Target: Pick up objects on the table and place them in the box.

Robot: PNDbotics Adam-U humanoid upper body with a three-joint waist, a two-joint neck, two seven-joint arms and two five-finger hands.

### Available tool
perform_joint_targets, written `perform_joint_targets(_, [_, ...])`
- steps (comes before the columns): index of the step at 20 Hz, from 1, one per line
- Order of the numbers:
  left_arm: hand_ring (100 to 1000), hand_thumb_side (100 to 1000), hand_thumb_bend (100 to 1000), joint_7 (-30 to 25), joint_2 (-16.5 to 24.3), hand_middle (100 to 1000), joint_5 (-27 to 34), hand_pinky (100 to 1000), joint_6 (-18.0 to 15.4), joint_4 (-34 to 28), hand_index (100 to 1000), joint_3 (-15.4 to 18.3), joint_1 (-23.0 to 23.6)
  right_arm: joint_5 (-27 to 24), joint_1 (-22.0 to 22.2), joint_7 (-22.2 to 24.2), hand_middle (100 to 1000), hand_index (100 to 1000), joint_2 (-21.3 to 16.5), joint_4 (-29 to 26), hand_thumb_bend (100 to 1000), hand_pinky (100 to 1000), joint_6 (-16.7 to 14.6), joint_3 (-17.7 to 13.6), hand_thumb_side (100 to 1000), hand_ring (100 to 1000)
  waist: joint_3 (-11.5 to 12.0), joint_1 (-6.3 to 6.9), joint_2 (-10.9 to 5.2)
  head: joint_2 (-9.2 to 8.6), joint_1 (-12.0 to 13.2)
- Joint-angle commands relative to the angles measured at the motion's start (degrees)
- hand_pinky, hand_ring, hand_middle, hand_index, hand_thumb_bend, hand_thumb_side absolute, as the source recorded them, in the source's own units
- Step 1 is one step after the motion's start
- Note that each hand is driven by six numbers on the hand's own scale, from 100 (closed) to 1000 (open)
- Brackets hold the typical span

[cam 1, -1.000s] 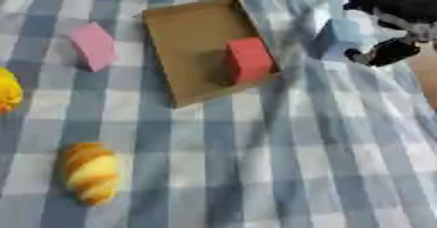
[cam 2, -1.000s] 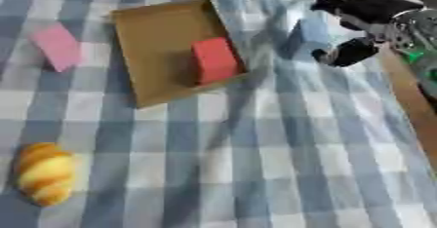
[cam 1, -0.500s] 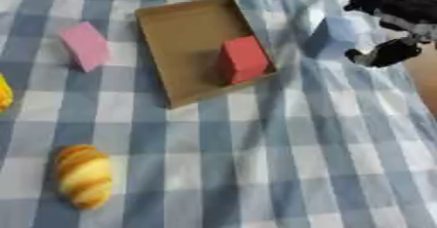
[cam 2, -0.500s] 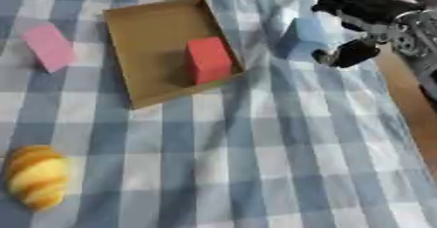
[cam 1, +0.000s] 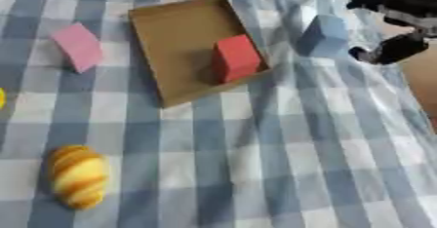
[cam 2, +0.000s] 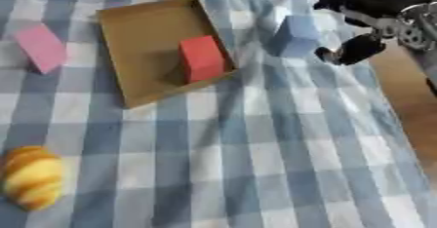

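The right hand (cam 2: 363, 25) hovered at the bench's (cam 1: 256, 163) far right, fingers curved apart with nothing held, just right of the blue block (cam 2: 293, 37) (touching or not, couldn't tell). The block stood on the checked cloth beside the box (cam 1: 175, 32). A red block (cam 1: 235, 58) stood inside the box. Pink block (cam 1: 78, 47) lay left of it, a croissant (cam 1: 77, 176) near left.

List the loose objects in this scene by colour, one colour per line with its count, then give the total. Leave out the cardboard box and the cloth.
Red: 1, the red foam block standing in the brown cardboard box
Pink: 1, the pink foam block
Blue: 1, the pale blue foam block
Golden yellow: 1, the croissant-shaped bread toy
Yellow: 1, a yellow thing cut off at the left edge
Total: 5
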Motion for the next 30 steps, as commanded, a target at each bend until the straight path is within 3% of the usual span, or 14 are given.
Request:
perform_joint_targets(1, [772, 518, 409, 0.2, 0.7, 698, 0.1, 873, 0.1, -0.9, 839, 0.4, -0.2, 0.0, -1.0, 0.1, 983, 1000, -1.6, -0.2, 308, 999, -0.1, -0.4, 410, 1000, 0.1, 0.06, -0.90, -0.37, -0.4])
perform_joint_targets(22, [766, 526, 399, -0.6, 0.2, 699, 0.1, 876, 0.2, -0.9, 835, -0.2, -0.8, 0.9, -3.5, -2.5, 963, 1000, 0.3, 4.0, 249, 984, 0.8, -0.4, 377, 1000, 1.9, -0.36, 1.51, -1.79, -1.2])
perform_joint_targets(30, [765, 527, 393, -0.8, 0.0, 698, 0.0, 876, 0.3, -0.9, 829, -0.3, -1.0, 2.0, -4.1, -1.0, 890, 1000, 0.9, 5.7, 245, 980, -0.5, -0.1, 403, 1000, 2.1, -0.56, 2.05, -1.73, -1.3])
